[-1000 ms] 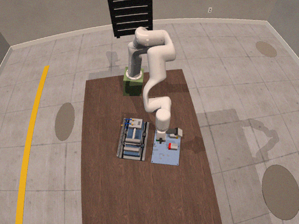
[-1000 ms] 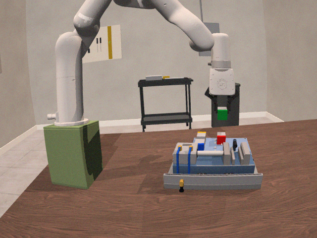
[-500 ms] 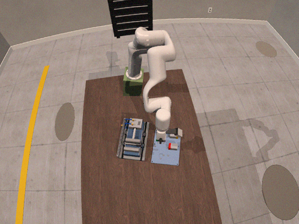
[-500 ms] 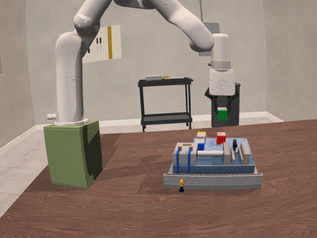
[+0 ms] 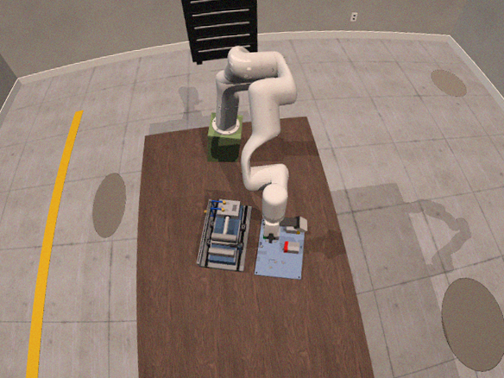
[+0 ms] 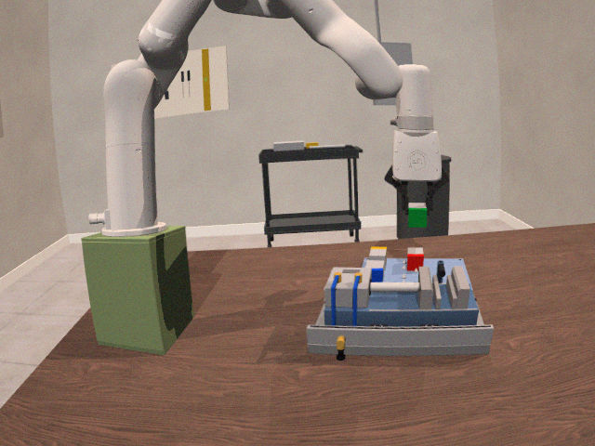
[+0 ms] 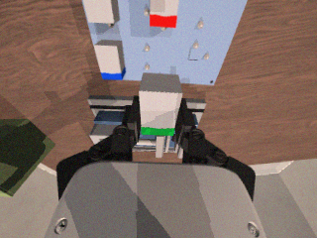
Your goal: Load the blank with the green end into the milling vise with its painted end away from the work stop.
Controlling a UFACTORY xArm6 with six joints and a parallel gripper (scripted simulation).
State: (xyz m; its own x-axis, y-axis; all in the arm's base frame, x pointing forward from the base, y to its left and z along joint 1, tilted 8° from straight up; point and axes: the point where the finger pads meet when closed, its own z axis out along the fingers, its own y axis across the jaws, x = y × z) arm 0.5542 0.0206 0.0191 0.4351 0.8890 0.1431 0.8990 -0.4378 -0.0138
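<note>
Green-ended blank (image 6: 416,216) carried toward the milling vise (image 6: 399,293)

The blank is clamped between the fingers, held high above the infeed plate; next, lowering onto the low bars, against fixed jaw and work stop, is called for

We see the green-ended blank (image 6: 416,216) gripped level, high above the infeed plate (image 6: 456,263); the vise (image 6: 399,293) holds no blank.

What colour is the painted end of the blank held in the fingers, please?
Green, clearest in the exterior view.
</note>
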